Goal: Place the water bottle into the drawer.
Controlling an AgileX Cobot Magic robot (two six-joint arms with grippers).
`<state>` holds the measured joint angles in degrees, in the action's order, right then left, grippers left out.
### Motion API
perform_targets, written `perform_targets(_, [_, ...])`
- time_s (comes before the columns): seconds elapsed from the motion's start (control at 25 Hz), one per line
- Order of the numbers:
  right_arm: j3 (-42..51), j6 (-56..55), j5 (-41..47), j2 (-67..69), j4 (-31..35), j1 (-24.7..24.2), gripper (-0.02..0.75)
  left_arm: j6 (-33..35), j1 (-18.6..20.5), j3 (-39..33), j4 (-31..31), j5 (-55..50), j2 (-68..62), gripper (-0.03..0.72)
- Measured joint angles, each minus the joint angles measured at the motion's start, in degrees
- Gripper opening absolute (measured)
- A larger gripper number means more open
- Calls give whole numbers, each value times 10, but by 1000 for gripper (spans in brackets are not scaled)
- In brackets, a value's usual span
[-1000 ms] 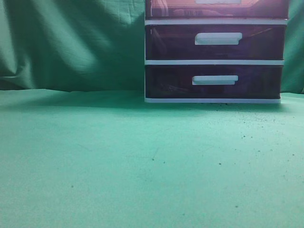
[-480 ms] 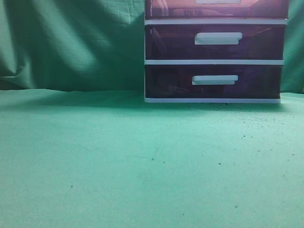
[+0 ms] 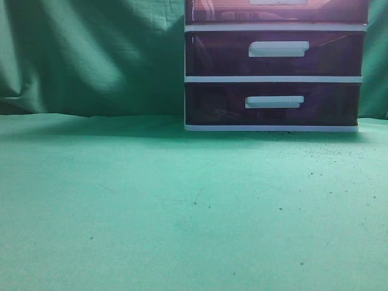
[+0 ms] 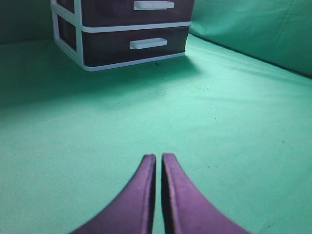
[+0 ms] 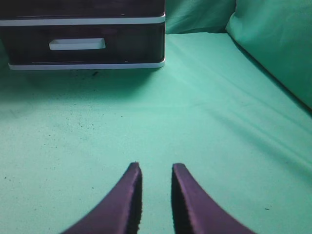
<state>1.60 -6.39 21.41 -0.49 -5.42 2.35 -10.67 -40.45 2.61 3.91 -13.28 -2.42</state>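
The drawer point(image 3: 218, 12) is the topmost of three dark purple ones and shows only as a strip at the top edge of the exterior view, its front flush with the unit. The water bottle is out of view in every frame. My left gripper point(image 4: 159, 157) is shut and empty, low over the green cloth, well in front of the drawer unit point(image 4: 122, 46). My right gripper point(image 5: 155, 166) is slightly open and empty, also over bare cloth, facing the unit's bottom drawer point(image 5: 78, 48). Neither gripper shows in the exterior view.
The drawer unit point(image 3: 273, 79) stands at the back right on a green cloth point(image 3: 182, 200) that also hangs as a backdrop. The cloth rises in a fold at the right point(image 5: 278, 44).
The pinkish glint inside the top drawer's front has dimmed a little. Nothing else has visibly moved.
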Motion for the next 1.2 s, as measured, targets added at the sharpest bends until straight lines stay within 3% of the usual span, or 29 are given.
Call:
perform_targets(0.32, [0,0,0,0,0,0,171,0,10,0,16,0,5,0])
perform_targets(0.44, [0,0,0,0,0,0,171,1,78,0,73,0,15,0])
perform_targets(0.52, [0,0,0,0,0,0,171,1,151,-10,91,6,16,0])
perform_targets(0.68, [0,0,0,0,0,0,171,-1,287,-39,76,17,16,0])
perform_targets(0.84, [0,0,0,0,0,0,171,-1,387,-39,63,14,19,0])
perform_targets(1.0, [0,0,0,0,0,0,171,0,435,-39,59,-20,29,0])
perform_targets(1.2, [0,0,1,0,0,0,171,0,442,-39,55,-70,29,0])
